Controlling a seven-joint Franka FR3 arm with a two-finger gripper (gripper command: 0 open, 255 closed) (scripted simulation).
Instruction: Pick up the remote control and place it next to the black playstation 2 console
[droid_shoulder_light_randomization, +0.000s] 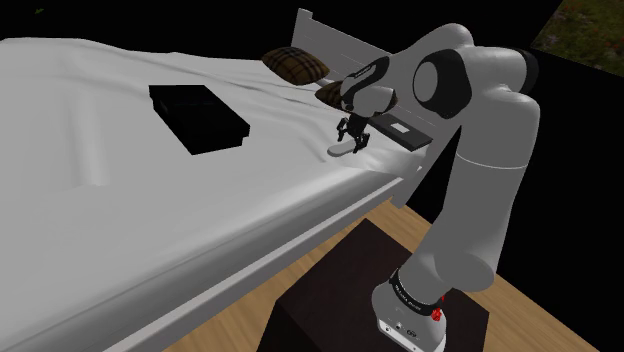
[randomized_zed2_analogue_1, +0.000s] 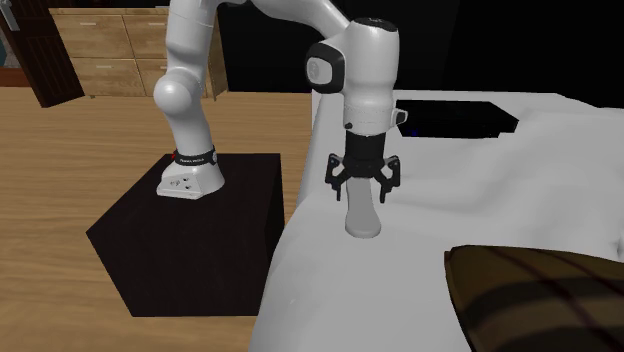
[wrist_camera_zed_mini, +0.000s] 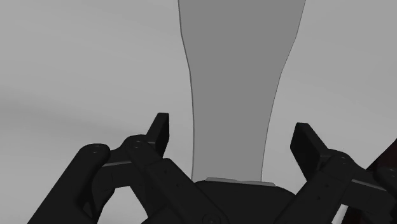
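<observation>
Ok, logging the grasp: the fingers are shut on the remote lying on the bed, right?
No. The fingers stand open, either side of the remote without touching it, as the wrist view shows; it does lie on the bed.

The wide bed (droid_shoulder_light_randomization: 120, 210) with its rumpled pale grey sheet carries a flat black box-shaped console (droid_shoulder_light_randomization: 197, 117), a slim grey remote (randomized_zed2_analogue_1: 362, 215) near its edge, and brown plaid cushions (droid_shoulder_light_randomization: 296, 63).

pretty dim, flat sim lighting, bed sheet (droid_shoulder_light_randomization: 120, 200) was soft grey with gentle shading in the folds, stand (randomized_zed2_analogue_1: 190, 235) looked almost pure black, wooden floor (randomized_zed2_analogue_1: 60, 200) was warmer and brighter, everything rendered crisp
</observation>
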